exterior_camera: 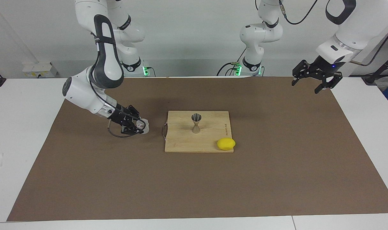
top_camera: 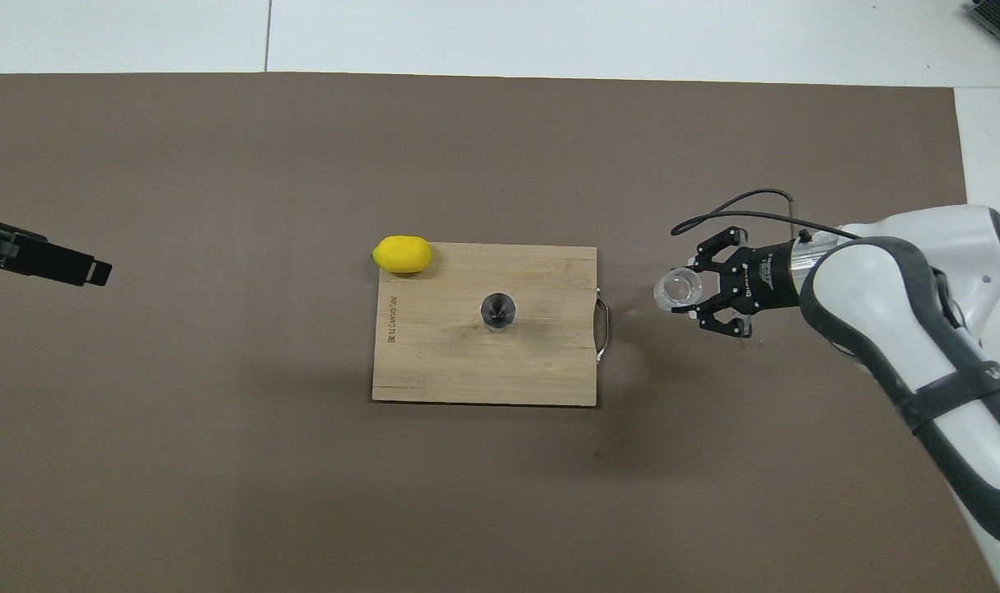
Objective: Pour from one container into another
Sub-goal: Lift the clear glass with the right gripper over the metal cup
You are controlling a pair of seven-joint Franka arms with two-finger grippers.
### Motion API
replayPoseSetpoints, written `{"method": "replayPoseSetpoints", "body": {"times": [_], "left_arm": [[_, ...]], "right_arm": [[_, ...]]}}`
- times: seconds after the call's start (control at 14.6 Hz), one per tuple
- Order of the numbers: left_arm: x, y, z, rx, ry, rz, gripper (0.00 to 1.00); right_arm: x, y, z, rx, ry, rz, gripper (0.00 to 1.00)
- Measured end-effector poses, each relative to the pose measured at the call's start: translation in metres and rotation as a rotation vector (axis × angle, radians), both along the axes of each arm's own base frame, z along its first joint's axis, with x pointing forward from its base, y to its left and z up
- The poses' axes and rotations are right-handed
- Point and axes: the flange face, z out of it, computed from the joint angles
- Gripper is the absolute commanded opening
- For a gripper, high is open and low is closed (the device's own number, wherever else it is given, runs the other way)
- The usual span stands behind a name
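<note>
Brown mat (exterior_camera: 277, 166): right jaws (exterior_camera: 139, 125) grip glass cup (exterior_camera: 144, 124) (airborne).

Left gripper (top_camera: 88, 269) – mostly cut off by overhead edge; glass cup (exterior_camera: 144, 123) contents maybe unreadable.

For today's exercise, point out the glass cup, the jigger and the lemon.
glass cup (top_camera: 682, 287), overhead view, on its round open mouth.
jigger (exterior_camera: 196, 118), facing view, on its upper cone.
lemon (exterior_camera: 226, 143), facing view, on the middle of its yellow skin.
</note>
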Motion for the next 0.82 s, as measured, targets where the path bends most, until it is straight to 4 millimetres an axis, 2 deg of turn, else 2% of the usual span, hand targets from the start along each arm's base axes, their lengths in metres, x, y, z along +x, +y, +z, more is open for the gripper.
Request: {"method": "replayPoseSetpoints", "body": {"times": [0.34,0.82], "left_arm": [[-0.001,0.016,0.001,0.049,0.021,0.198,1.0],[-0.003,0.011,0.004,0.103,0.016,0.229,1.0]], "right_arm": [[0.001,0.066,0.017,-0.07,0.011,-0.046,0.0],[-0.005,0.157,0.052,-0.233,0.007,-0.11,0.0]]}}
